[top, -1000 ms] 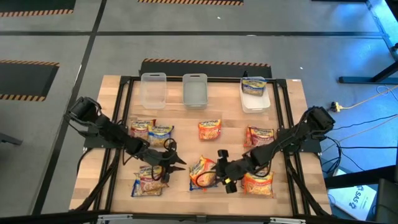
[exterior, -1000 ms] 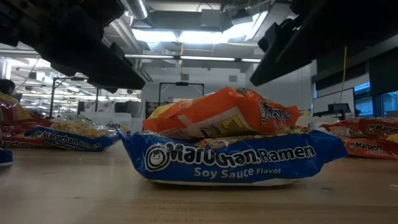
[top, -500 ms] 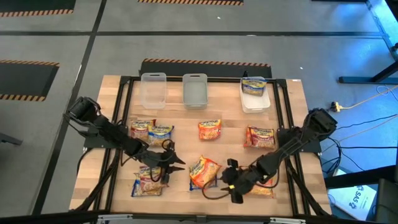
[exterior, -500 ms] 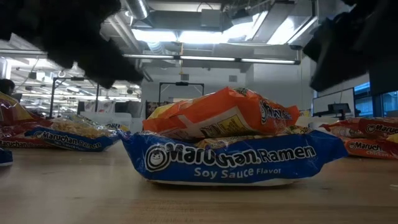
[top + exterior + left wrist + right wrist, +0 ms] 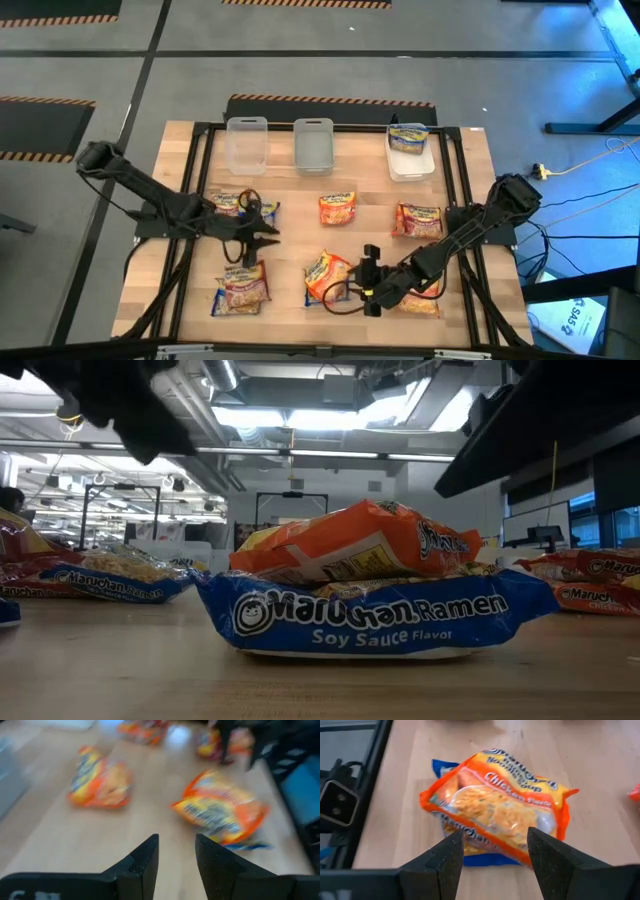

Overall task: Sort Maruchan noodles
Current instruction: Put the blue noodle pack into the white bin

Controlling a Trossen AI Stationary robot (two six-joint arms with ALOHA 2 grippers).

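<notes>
An orange chicken Maruchan packet lies tilted on top of a blue soy sauce packet near the table's front middle. My right gripper stands open just to its right, and the packet lies ahead of its fingertips, untouched. My left gripper is open and empty. It hovers above the table beside a blue-and-yellow packet. A red-pink packet lies flat at the near left.
More packets lie flat: a red one, an orange one, a red one, and an orange one under my right arm. At the far edge stand three clear tubs. The right tub holds a blue packet.
My left gripper has risen and drawn back toward the table's far left, from over the near-left red-pink packet to beside the blue-and-yellow one. The red-pink packet lies uncovered. My right gripper has rolled and stayed beside the stacked orange packet.
</notes>
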